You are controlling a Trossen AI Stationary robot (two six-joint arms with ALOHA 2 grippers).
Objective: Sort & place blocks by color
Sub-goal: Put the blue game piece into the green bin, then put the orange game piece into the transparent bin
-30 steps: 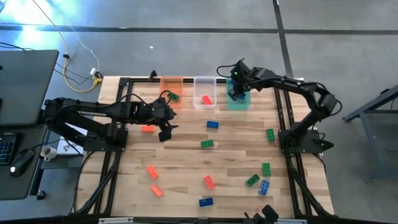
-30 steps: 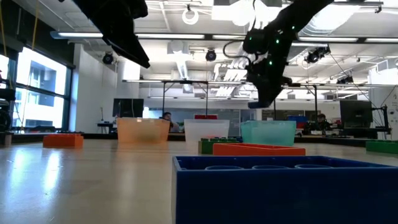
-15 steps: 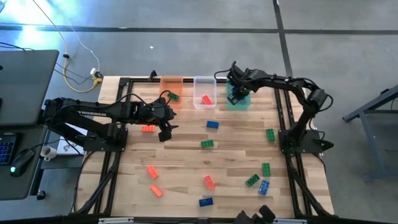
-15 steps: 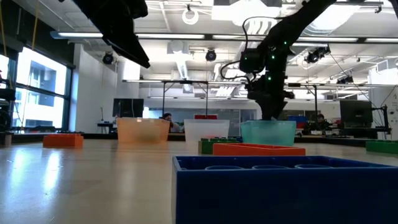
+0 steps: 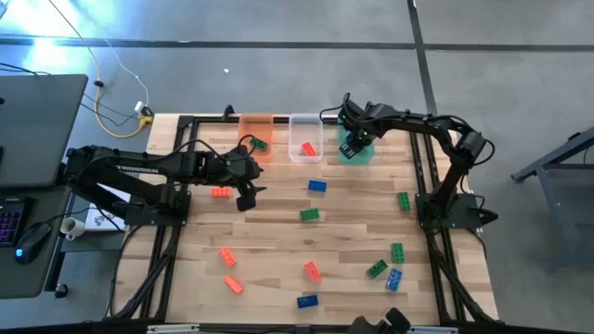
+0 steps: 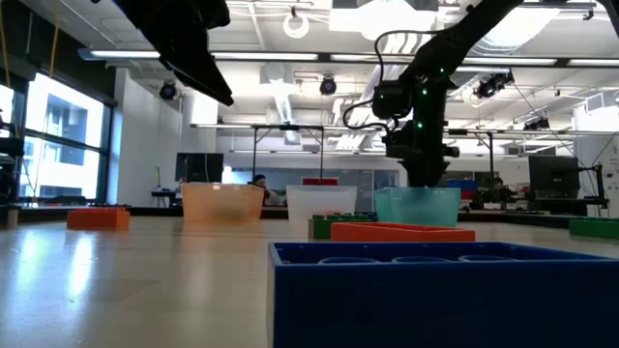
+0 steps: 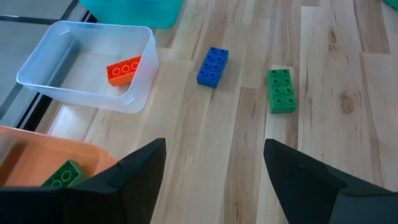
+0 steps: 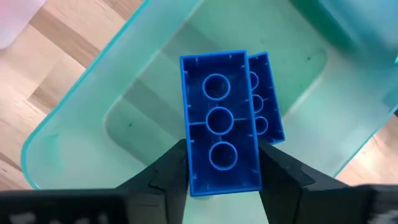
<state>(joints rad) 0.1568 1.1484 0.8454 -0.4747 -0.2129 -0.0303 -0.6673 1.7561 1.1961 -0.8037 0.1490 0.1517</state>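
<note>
Hanging directly over the green tub (image 8: 93,99), the right gripper (image 5: 352,147) is seen with a blue block (image 8: 219,121) between its fingers (image 8: 163,171), grasped underside up. One more blue block (image 8: 264,93) lies just beyond it on the tub floor. Farther off, the clear tub (image 7: 81,68) holds one red-orange block (image 7: 123,69), and the orange tub (image 7: 43,162) one green block (image 7: 62,174). The left gripper (image 5: 246,195) is held spread apart, empty, above bare table (image 5: 278,232).

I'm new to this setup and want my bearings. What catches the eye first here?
The right gripper hangs over the green tub, a blue block between its fingers. Another blue block already lies inside. The left gripper hovers open near the orange tub.
</note>
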